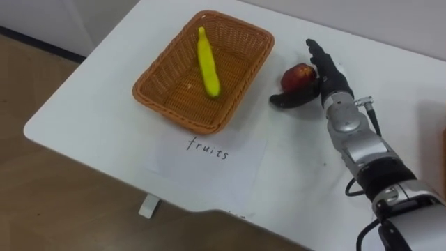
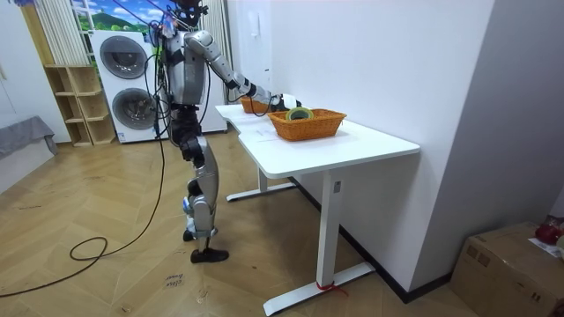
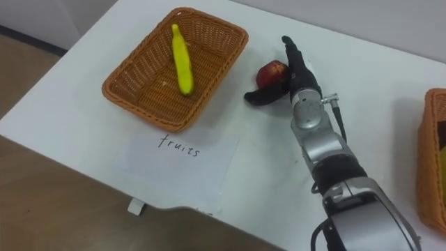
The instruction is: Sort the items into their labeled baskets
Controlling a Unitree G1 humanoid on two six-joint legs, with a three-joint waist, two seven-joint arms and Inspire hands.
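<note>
White desk (image 1: 97, 104) fills most of the eye views, and in the room view the robot stands at its long front side with the right arm stretched out over the top. The robot hand (image 1: 333, 80) lies spread and unclenched. Its fingers (image 1: 322, 57) are straight, and its thumb (image 1: 289, 100) is splayed out towards the left. The apple (image 1: 298, 74) sits on the desk in the crook between them, just left of the fingers and just beyond the thumb. Whether either actually presses on the skin cannot be told. Nothing is clamped yet. Further left of the robot hand, close beside the apple, is the wicker basket (image 1: 162, 77), with a banana (image 1: 208, 63) lying in it. A paper label (image 1: 209, 157) lies on the desk at its near side. Far off to the right of the robot hand stands the other basket (image 3: 435, 160). The apple looks firm and round, with smooth, probably slippery skin. It is likely to roll away from a sideways nudge rather than stay put. It should stand a steady squeeze, though a hard pinch or a drop could bruise it. The best hold is probably across its widest part, thumb on one side and fingers curling round the opposite side, so it seats against the palm. A fingertip pinch near the top might let it squirt out. The basket wall rises close by, so the apple would need lifting clear of the rim before it is carried left.
</note>
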